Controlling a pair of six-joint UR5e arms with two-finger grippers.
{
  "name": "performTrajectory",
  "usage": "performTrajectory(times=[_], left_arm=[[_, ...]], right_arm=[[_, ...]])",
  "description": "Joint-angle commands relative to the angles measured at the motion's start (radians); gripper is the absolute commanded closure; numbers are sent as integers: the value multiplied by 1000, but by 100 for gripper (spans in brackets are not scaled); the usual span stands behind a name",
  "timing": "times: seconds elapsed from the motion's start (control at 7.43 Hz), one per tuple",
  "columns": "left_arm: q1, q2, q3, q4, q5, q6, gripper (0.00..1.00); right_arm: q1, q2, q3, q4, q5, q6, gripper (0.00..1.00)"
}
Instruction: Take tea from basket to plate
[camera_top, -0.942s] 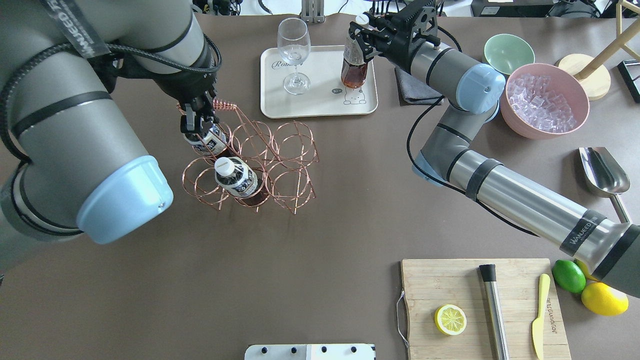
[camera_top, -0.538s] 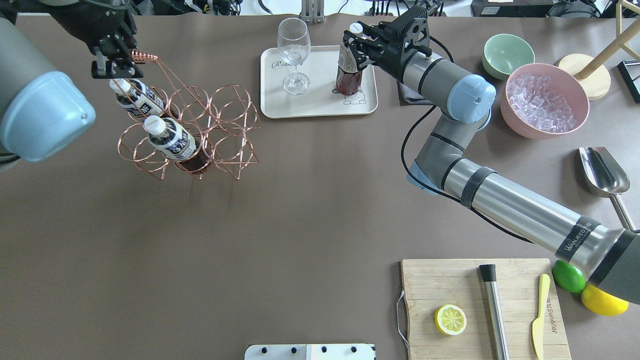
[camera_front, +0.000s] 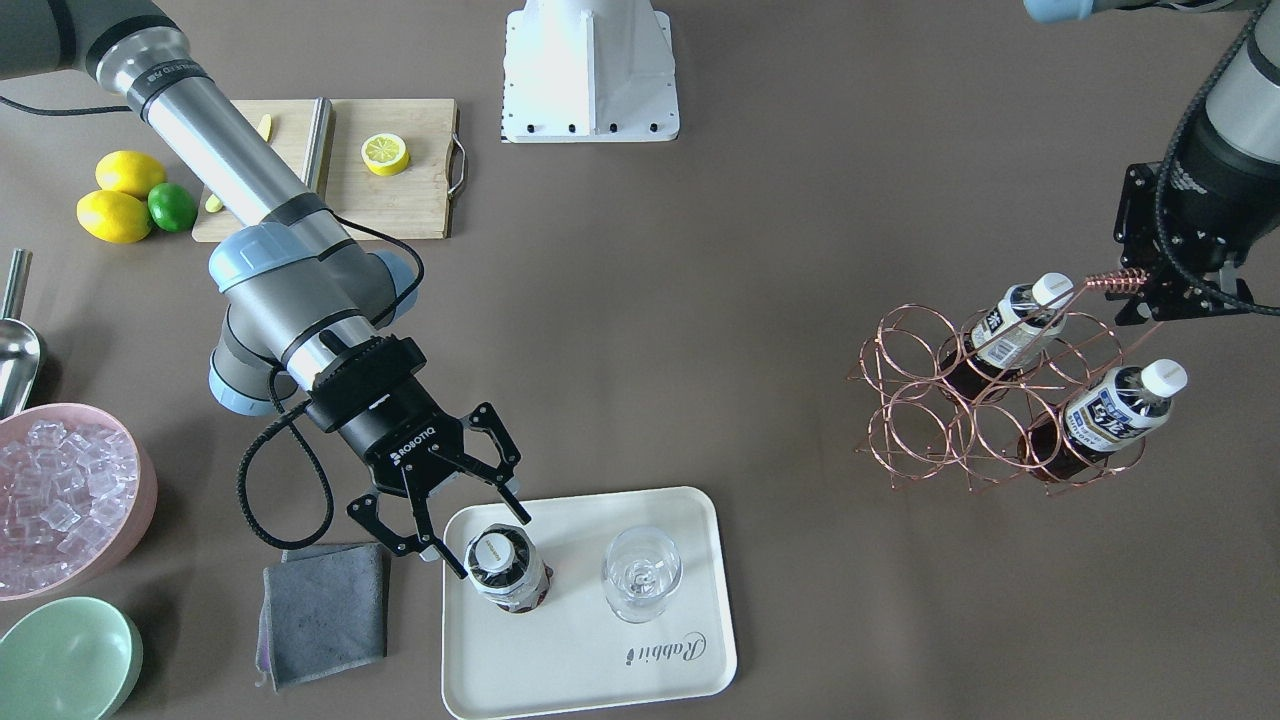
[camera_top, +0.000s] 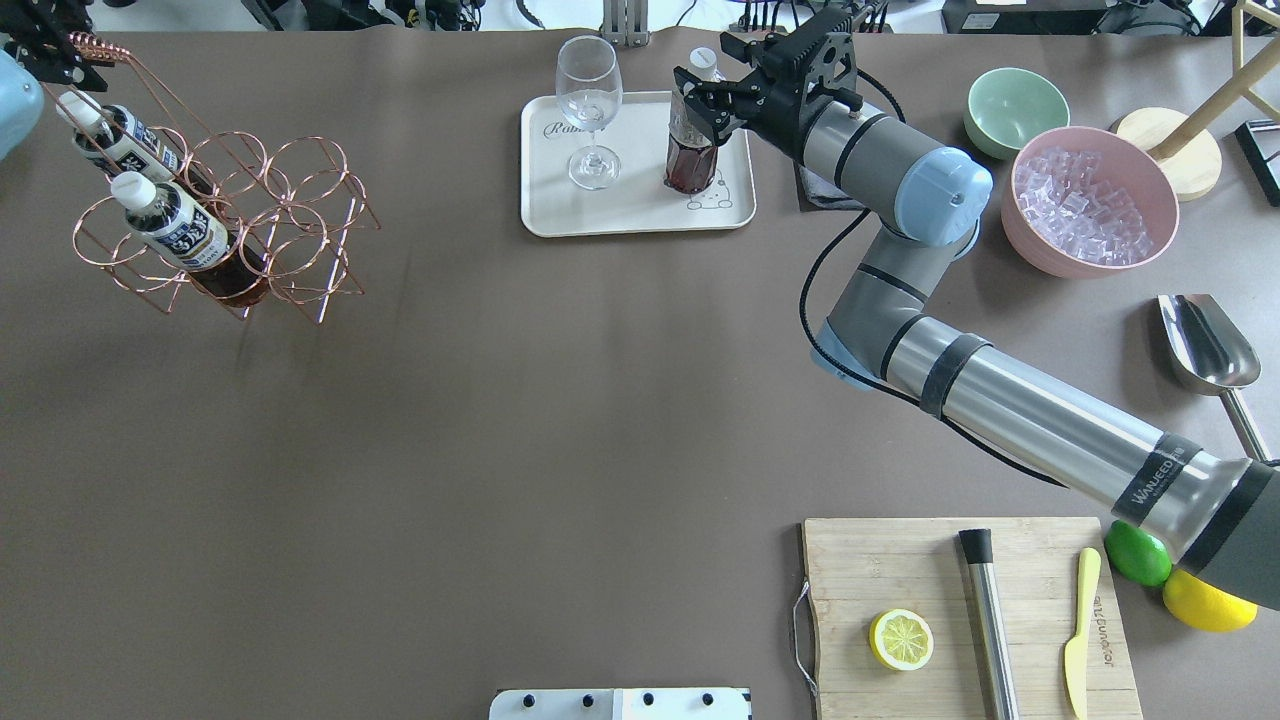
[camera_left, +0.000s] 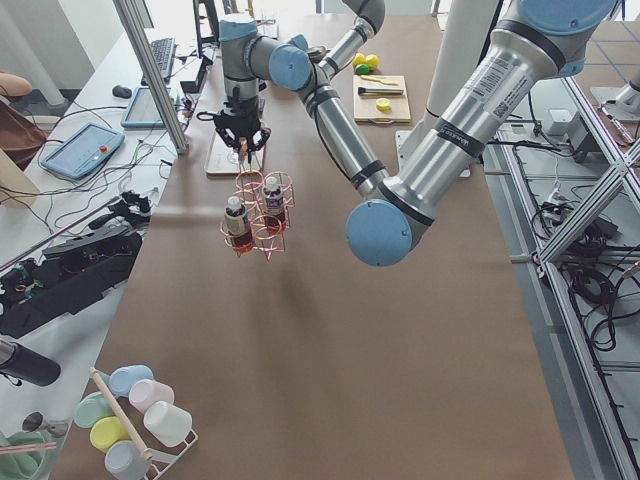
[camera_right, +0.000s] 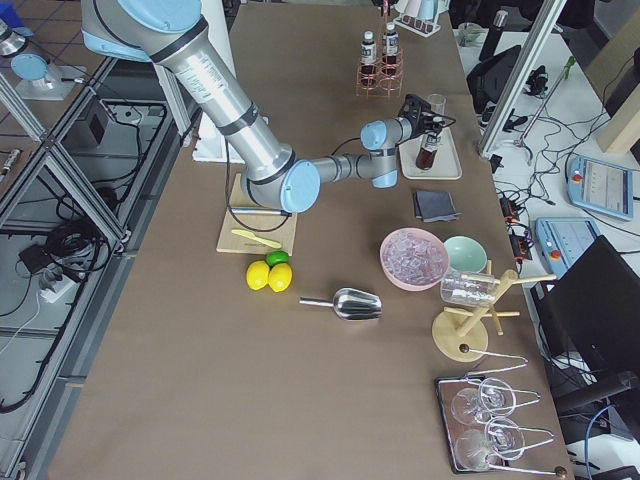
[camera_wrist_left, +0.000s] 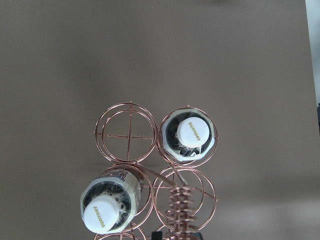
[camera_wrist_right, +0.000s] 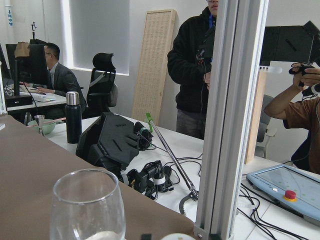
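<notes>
One tea bottle (camera_top: 692, 150) stands upright on the cream plate (camera_top: 640, 205), next to a stemmed glass (camera_top: 587, 100). My right gripper (camera_front: 490, 545) is open, its fingers spread on either side of that bottle's (camera_front: 503, 572) cap. At the far left of the table my left gripper (camera_front: 1150, 290) is shut on the coiled handle of the copper wire basket (camera_top: 290, 200), which hangs tilted above the table. Two more tea bottles (camera_top: 125, 145) (camera_top: 180, 225) lean in its ring cells; the left wrist view shows their white caps (camera_wrist_left: 190, 134) from above.
A pink bowl of ice (camera_top: 1095, 200), a green bowl (camera_top: 1017, 105) and a grey cloth (camera_front: 325, 610) lie beside the plate. A metal scoop (camera_top: 1205, 345), a cutting board (camera_top: 965, 610) with a lemon half, and whole citrus sit near the right arm. People stand beyond the table's far edge.
My left gripper has carried the basket with its two bottles far to the left. My right gripper has opened.
</notes>
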Motion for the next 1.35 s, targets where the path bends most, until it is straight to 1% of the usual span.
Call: performTrajectory(times=[0.0, 0.13, 0.27, 0.4, 0.54, 0.67, 0.81, 0.94, 1.08, 1.21], left_arm=[[-91, 6, 185, -114, -33, 115, 100], [-116, 4, 264, -174, -34, 128, 100], [-130, 1, 358, -263, -33, 128, 100], [-154, 1, 441, -347, -34, 131, 100], [-176, -5, 495, -380, -34, 161, 100], [-193, -14, 522, -386, -34, 184, 100], [-203, -16, 541, -397, -33, 204, 100], [-208, -16, 558, -415, -33, 206, 100], [-208, -14, 570, -423, -31, 204, 100], [-208, -16, 575, -425, -31, 204, 100]], right_arm=[[24, -10, 32, -7, 65, -5, 0], [85, -11, 51, -67, 155, -3, 0], [144, -39, 109, -133, 241, 4, 0], [179, -65, 142, -178, 316, 5, 0], [222, -77, 144, -254, 399, 4, 0], [292, -77, 145, -336, 530, 4, 0], [351, -77, 168, -499, 705, 2, 0], [394, -80, 167, -614, 760, -12, 0], [414, -111, 168, -710, 826, -34, 0], [428, -128, 188, -831, 870, -33, 0]])
